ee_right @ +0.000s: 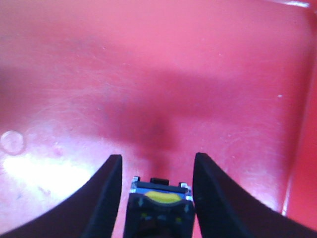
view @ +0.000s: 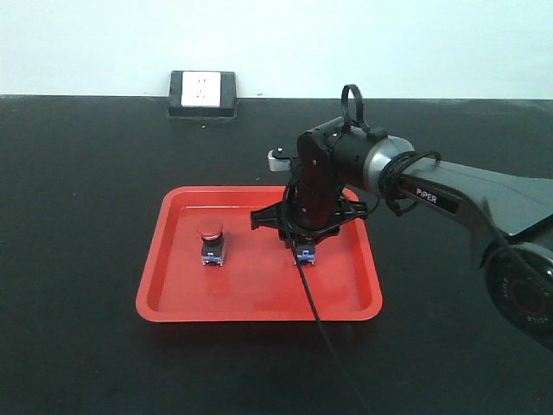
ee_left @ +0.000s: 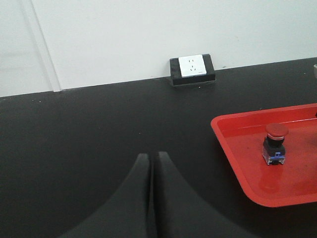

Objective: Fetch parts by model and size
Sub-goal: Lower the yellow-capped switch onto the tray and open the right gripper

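From the front view I see the red tray [view: 259,303] lying on the black counter [view: 78,216], centre of the frame. The red-capped push-button switch [view: 210,242] stands upright in the tray's left half, free of everything. To its right, the right pincer [view: 304,246] points down into the tray over the second switch; there I make out only a bit of blue base under the arm's wrist, the cap being hidden.

My right wrist view fills that in: the yellow-capped push-button switch [ee_right: 159,208] sits at the bottom centre of the frame between the two dark fingers [ee_right: 106,198], with its lower part cut off by the frame edge. The jaws are closed on the sides of the switch body, so they are clamping it. The rest of that frame is blurred red tray floor.

In the left wrist view the left pincer [ee_left: 152,198] has its fingers pressed together, holding nothing, over bare counter. The red-capped switch shows at the right, the tray cut off by the frame edge. A white wall socket [ee_left: 192,66] sits at the counter's far edge.
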Robot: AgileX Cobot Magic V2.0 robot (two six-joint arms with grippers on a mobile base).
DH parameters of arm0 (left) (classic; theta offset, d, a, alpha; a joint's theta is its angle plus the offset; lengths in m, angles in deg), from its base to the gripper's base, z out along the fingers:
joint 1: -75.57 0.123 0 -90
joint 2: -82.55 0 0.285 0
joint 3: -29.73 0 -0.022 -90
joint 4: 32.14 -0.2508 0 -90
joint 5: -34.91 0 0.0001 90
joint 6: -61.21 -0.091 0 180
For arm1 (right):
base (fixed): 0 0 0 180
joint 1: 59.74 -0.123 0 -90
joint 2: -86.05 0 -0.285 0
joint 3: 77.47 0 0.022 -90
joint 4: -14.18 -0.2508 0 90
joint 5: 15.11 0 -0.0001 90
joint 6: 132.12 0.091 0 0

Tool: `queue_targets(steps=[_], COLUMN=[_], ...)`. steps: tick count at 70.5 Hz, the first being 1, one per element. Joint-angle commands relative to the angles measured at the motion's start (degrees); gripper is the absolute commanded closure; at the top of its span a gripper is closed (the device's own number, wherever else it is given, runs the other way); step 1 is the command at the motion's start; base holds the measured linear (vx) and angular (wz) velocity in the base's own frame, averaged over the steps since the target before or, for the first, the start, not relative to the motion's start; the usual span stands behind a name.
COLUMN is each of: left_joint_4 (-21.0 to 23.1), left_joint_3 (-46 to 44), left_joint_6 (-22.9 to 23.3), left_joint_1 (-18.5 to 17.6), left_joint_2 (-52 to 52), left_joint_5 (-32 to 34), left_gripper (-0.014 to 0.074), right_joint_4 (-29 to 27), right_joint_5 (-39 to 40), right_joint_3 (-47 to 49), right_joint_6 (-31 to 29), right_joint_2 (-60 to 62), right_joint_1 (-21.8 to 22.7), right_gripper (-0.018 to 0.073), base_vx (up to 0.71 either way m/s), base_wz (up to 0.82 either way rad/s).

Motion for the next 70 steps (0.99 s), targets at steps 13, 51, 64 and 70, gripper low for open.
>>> queue_targets(steps=[13,51,64,70], left_joint_4=[-0.06,-0.06,-0.06,-0.06], left_joint_3=[-1.25,-1.25,-1.25,-1.25], left_joint_6=[-0.09,-0.95,-0.95,-0.95], left_joint_1=[-0.02,-0.02,-0.02,-0.02], left_joint_2=[0.82,0.82,0.82,0.82], left_joint_5=[3.67,3.62,3.62,3.62], left_gripper=[0.0603,0.0603,0.0603,0.0603], right_joint_4=[0.82,0.77,0.82,0.82], right_joint_5=[2.29,2.0,1.94,1.89], right_joint_3=[1.92,1.92,1.92,1.92], right_joint_6=[-0.81,-2.04,-2.03,-2.03], right_joint_2=[2.45,2.45,2.65,2.85], right_joint_1=[0.28,0.28,0.28,0.28], right_gripper=[0.056,0.0085,-0.016,-0.0169], base_vx=[0.0,0.0,0.0,0.0], base_wz=[0.0,0.0,0.0,0.0])
